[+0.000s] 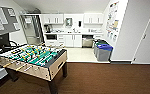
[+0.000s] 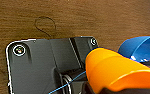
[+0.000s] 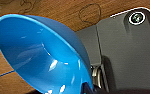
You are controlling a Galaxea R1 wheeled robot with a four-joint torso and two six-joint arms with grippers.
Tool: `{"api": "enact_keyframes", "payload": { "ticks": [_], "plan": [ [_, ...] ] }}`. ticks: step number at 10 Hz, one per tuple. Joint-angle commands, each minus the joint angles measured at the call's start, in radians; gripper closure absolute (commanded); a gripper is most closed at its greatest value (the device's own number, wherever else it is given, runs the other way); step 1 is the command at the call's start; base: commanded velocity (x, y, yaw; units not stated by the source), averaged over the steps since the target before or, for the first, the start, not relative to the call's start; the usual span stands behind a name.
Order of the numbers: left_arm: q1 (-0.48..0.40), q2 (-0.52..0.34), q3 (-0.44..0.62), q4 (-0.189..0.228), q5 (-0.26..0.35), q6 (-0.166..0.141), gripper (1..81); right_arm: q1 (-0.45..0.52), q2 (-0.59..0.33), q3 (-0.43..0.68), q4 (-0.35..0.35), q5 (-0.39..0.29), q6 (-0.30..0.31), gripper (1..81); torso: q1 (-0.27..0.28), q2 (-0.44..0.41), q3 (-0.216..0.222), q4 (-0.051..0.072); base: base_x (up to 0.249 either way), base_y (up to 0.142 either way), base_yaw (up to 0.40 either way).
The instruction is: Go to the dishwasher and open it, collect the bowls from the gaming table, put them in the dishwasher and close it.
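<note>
In the left wrist view an orange bowl [image 2: 116,71] hangs close above the brown wood floor, with my left gripper [image 2: 121,90] shut on its rim. Beyond it shows a blue bowl [image 2: 139,47]. That blue bowl [image 3: 41,52] looms large in the right wrist view, tilted on its side, and my right gripper [image 3: 91,88] is shut on its lower rim. The dishwasher [image 1: 87,41], with a steel front, sits under the counter in the kitchenette far ahead; from here I cannot tell whether its door stands open. The gaming table is in view close on the left.
A table-football table [image 1: 33,60] stands close on the left. Two grey bins with blue and green lids [image 1: 103,51] stand at the kitchenette's right wall. A white wall corner [image 1: 121,32] and a door [image 1: 148,37] are on the right. Brown floor [image 1: 103,77] stretches ahead.
</note>
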Motion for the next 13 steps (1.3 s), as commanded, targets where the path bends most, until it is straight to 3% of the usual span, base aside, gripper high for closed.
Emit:
{"api": "enact_keyframes", "payload": {
  "ticks": [1,6,11,13],
  "plan": [
    [-0.050,-0.027,0.030,0.013,0.026,0.002,81.1,0.039,-0.007,0.015,-0.019,-0.043,-0.005,81.1,0.000,0.000,0.000,0.000,0.131,0.000,0.000],
    [-0.050,-0.034,0.030,0.011,0.021,0.002,81.1,0.037,-0.009,0.015,-0.019,-0.043,-0.005,81.1,0.000,0.000,0.000,0.000,0.136,0.000,0.000],
    [-0.050,-0.112,0.088,0.008,-0.025,-0.002,81.1,0.040,-0.018,0.018,-0.019,-0.043,-0.003,81.1,0.000,0.000,0.000,0.000,0.137,0.000,0.000],
    [-0.049,-0.108,0.087,0.010,-0.025,-0.002,81.1,0.036,-0.090,0.065,-0.016,-0.043,0.000,81.1,0.000,0.000,0.000,0.000,0.137,0.000,0.000]
  ]
}}
